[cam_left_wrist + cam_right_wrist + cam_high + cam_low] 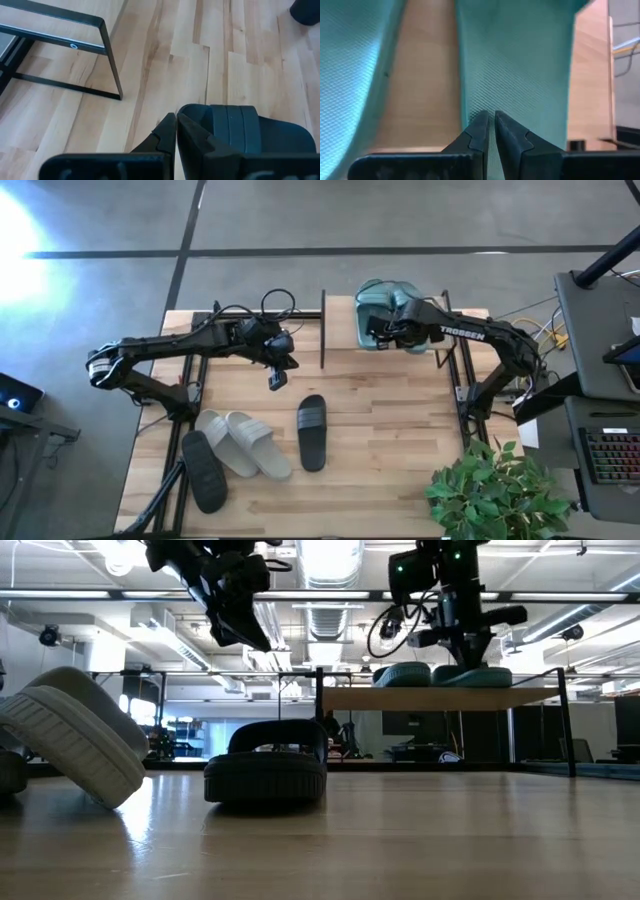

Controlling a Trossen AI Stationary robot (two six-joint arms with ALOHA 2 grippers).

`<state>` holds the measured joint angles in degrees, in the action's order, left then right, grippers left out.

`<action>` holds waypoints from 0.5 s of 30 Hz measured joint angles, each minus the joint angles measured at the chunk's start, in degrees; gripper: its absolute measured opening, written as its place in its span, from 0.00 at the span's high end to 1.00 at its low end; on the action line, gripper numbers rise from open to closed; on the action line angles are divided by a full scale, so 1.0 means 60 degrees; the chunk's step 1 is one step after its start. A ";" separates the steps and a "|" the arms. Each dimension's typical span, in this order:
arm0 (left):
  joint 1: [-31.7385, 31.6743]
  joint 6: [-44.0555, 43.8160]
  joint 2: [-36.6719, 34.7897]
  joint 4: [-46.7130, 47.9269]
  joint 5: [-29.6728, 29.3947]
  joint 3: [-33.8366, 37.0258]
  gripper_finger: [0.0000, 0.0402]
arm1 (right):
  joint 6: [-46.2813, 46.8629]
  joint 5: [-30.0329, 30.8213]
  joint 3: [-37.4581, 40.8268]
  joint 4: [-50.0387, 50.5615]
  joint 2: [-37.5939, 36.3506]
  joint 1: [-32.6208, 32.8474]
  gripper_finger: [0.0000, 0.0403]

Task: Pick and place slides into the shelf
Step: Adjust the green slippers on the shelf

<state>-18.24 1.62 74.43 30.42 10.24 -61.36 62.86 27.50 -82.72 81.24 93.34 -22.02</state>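
left gripper (277, 379) hangs pressed together; the black slide (311, 431) lies just at its 5 o'clock, long axis 12-to-6, ribbed rubber. grey pair (243, 442) sits at 7. right gripper (380, 330), pressed together, empty, hovers over teal slides (378, 298) on the shelf (340, 330).

Both arms reached inward, claws closed

The left arm stretched from its base toward the middle, its wrist bent downward and the left claw (176, 131) hanging raised with its two dark fingers (162, 136) pressed together, nothing between them. The right arm folded back from its own base, elbow out behind the claw, forearm level; the right claw (490, 127) pointed down with its fingers (512, 136) all but touching, only a thin slit between the tips.
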 joint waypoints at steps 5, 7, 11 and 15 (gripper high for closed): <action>0.0000 -0.0211 -0.0004 0.0001 0.0000 0.0000 1.00 | 0.0509 0.0548 -0.0082 -0.0519 -0.0064 0.0120 0.93; 0.0000 -0.0214 0.0009 -0.0001 0.0000 0.0000 1.00 | 0.0603 0.0728 -0.0171 -0.0377 -0.0286 0.0228 0.93; 0.0000 -0.0214 0.0026 -0.0013 0.0000 0.0000 1.00 | 0.0632 0.0934 -0.0435 -0.0365 -0.0847 0.0450 0.93; 0.0000 -0.0214 0.0026 -0.0220 0.0000 0.0000 1.00 | 0.1045 0.1203 -0.0540 -0.0233 -0.1539 0.0706 0.93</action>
<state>-18.24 0.34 74.59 29.10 10.24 -61.36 69.13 34.71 -85.96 79.84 84.11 -17.78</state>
